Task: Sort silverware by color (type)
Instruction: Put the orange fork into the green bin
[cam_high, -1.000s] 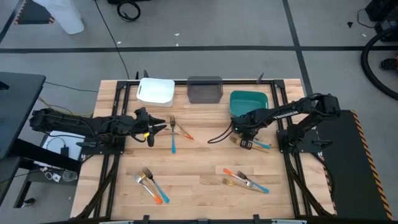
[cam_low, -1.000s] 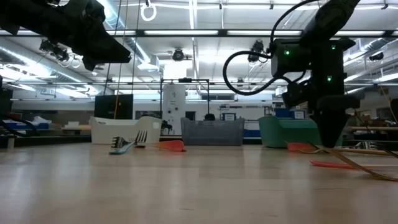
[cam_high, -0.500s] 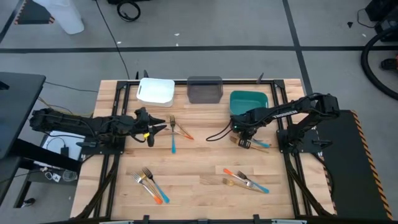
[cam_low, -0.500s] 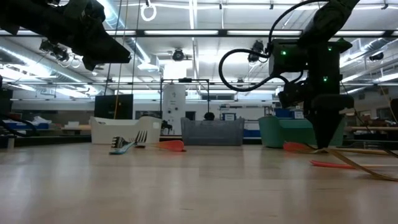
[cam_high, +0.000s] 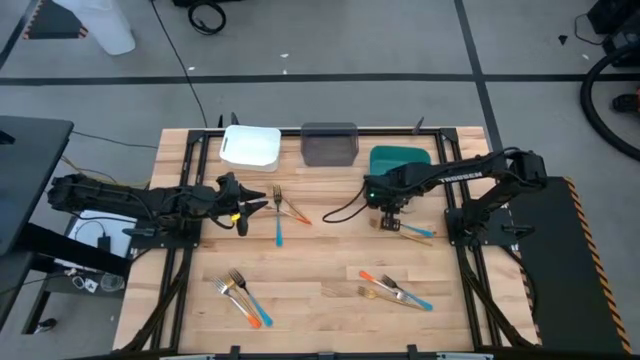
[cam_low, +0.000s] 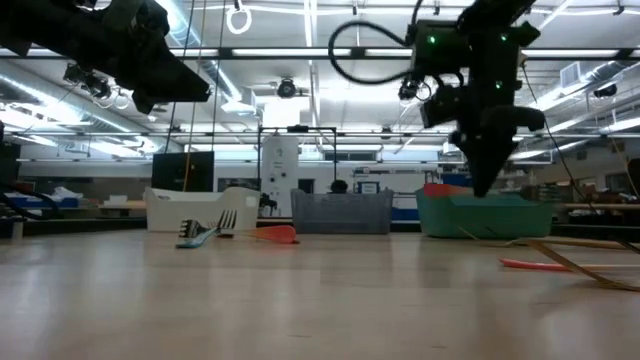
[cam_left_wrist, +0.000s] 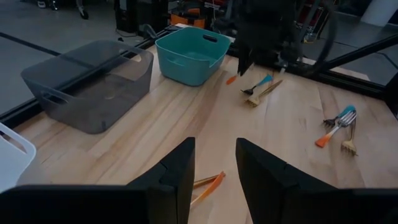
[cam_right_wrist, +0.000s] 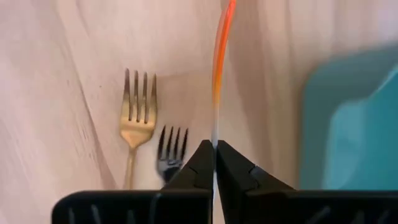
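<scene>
My right gripper (cam_high: 386, 205) hangs over the table just near of the teal bin (cam_high: 401, 161), shut on an orange-handled fork (cam_right_wrist: 219, 68). The fork also shows in the left wrist view (cam_left_wrist: 231, 79) and the low view (cam_low: 436, 188). Below it a gold fork (cam_right_wrist: 135, 121) and a blue-handled fork (cam_right_wrist: 170, 155) lie flat on the wood. My left gripper (cam_high: 252, 206) waits open above the table's left side, near a blue fork (cam_high: 279, 225) and an orange fork (cam_high: 293, 211). More forks lie in clusters near the front edge (cam_high: 243, 296) (cam_high: 396, 291). My right gripper pinches the orange fork between its two fingers at the metal neck (cam_right_wrist: 215, 133), just past the orange handle. The fingers come from above, pointing down. The fork is lifted clear of the table, and its handle (cam_right_wrist: 221, 43) sticks out beyond the fingertips.
A white bin (cam_high: 250, 146), a grey bin (cam_high: 329, 143) and the teal bin stand in a row along the far edge. Bare wood spans the table's middle between the fork clusters. A black cable (cam_high: 345, 212) loops from the right arm over the table.
My right gripper has risen from the pile of forks on the right and moved toward the far edge and slightly left, having closed. The orange fork came up with it, clear of the table. The gold and blue forks stayed where they lay.
</scene>
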